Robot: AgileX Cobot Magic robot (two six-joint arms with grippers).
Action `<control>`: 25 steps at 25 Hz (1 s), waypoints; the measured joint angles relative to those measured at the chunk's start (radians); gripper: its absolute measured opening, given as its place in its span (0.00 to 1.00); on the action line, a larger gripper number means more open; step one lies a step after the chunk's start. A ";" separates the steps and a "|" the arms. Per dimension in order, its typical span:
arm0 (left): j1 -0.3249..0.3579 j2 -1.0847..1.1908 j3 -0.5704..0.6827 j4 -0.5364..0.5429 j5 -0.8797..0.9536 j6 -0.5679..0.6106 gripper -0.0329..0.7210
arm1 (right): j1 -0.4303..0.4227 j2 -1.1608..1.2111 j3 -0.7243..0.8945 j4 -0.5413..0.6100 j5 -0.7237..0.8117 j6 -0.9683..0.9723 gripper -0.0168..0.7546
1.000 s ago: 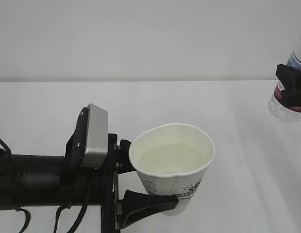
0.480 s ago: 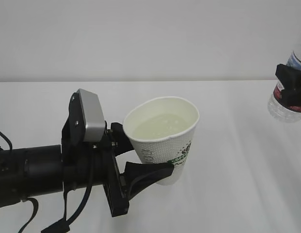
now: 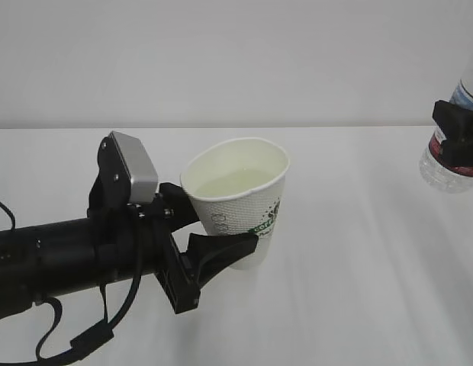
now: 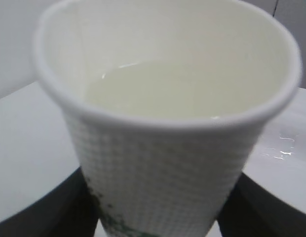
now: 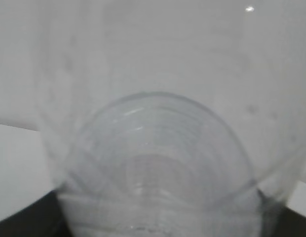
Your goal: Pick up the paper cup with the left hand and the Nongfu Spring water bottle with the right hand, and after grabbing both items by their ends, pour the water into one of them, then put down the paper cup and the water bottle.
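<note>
The white paper cup [image 3: 235,200] hangs above the table left of centre, tilted a little to the left, with pale water [image 3: 235,181] inside. My left gripper [image 3: 221,232] is shut on its lower half, one black finger [image 3: 221,254] crossing the front. In the left wrist view the paper cup [image 4: 168,153] fills the frame, water [image 4: 168,89] pooled inside, and dark fingers [image 4: 69,210] flank its base. At the right edge my right gripper [image 3: 458,145] is shut on the clear Nongfu Spring water bottle [image 3: 444,174]. In the right wrist view the bottle [image 5: 158,148] is seen close up and blurred.
A white table [image 3: 358,267] runs back to a plain white wall [image 3: 236,61]. A few water drops [image 4: 284,148] lie on the table to the right of the cup in the left wrist view.
My left gripper has carried the cup up and to the left in the exterior view, and the cup now leans slightly. The right gripper and bottle have stayed still.
</note>
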 joint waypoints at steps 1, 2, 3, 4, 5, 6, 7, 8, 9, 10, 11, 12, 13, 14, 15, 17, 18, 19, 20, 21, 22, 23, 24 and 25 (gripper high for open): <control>0.009 0.000 0.000 -0.005 0.000 0.002 0.68 | 0.000 0.000 0.000 0.000 0.000 0.000 0.60; 0.019 0.000 0.000 -0.012 0.000 0.004 0.68 | 0.000 0.000 0.000 0.000 0.000 0.000 0.60; 0.026 0.000 0.000 -0.025 0.000 0.008 0.68 | 0.000 0.000 0.000 0.000 0.000 0.000 0.60; 0.036 0.000 0.000 -0.037 0.002 0.017 0.68 | 0.000 0.000 0.000 0.000 0.000 0.000 0.60; 0.045 0.000 0.000 -0.051 0.002 0.026 0.68 | 0.000 0.000 0.000 0.000 0.000 0.000 0.60; 0.054 0.000 0.000 -0.065 0.002 0.030 0.68 | 0.000 0.000 0.000 0.000 0.000 0.000 0.60; 0.061 0.000 0.000 -0.074 0.002 0.037 0.68 | 0.000 0.000 0.000 0.000 0.000 0.001 0.59; 0.072 0.000 0.000 -0.085 0.002 0.039 0.68 | 0.000 0.000 0.000 0.000 0.000 0.003 0.60; 0.083 0.000 0.000 -0.090 0.002 0.039 0.68 | 0.000 0.000 0.000 0.000 0.000 0.003 0.59; 0.094 0.000 0.000 -0.096 0.002 0.039 0.68 | 0.000 0.000 0.000 0.000 0.000 0.003 0.60; 0.104 0.000 0.000 -0.096 0.002 0.040 0.68 | 0.000 0.000 0.000 0.000 0.000 0.003 0.59; 0.115 0.000 0.000 -0.097 0.002 0.042 0.68 | 0.000 0.003 0.000 0.000 0.000 0.003 0.59; 0.127 0.000 0.000 -0.099 0.002 0.042 0.68 | 0.000 0.004 0.000 0.000 -0.002 0.003 0.59; 0.137 0.000 0.000 -0.100 0.002 0.042 0.68 | 0.000 0.011 0.000 0.000 -0.004 0.003 0.59; 0.150 0.000 0.000 -0.100 0.002 0.042 0.68 | 0.000 0.018 0.000 0.000 -0.004 0.003 0.59; 0.175 0.000 0.000 -0.100 0.002 0.042 0.68 | 0.000 0.030 0.000 0.000 -0.004 0.012 0.59; 0.185 0.000 0.000 -0.103 0.002 0.044 0.68 | 0.000 0.034 0.000 0.000 -0.006 0.012 0.59; 0.197 0.000 0.000 -0.105 0.002 0.044 0.68 | 0.000 0.036 0.000 0.000 -0.006 0.012 0.59; 0.208 0.000 0.000 -0.105 0.002 0.044 0.68 | 0.000 0.036 0.000 0.000 -0.006 0.012 0.59; 0.217 0.000 0.000 -0.106 0.002 0.046 0.68 | 0.000 0.036 0.000 0.000 -0.009 0.012 0.59; 0.226 0.000 0.000 -0.107 0.002 0.053 0.68 | 0.000 0.036 0.000 0.000 -0.016 0.012 0.59; 0.235 0.000 0.000 -0.115 0.002 0.062 0.68 | 0.000 0.036 0.000 0.000 -0.023 0.012 0.59; 0.245 0.000 0.000 -0.121 0.002 0.069 0.68 | 0.000 0.036 0.000 -0.001 -0.031 0.012 0.59; 0.252 0.000 0.000 -0.131 0.002 0.073 0.68 | 0.000 0.036 0.000 -0.001 -0.034 0.012 0.59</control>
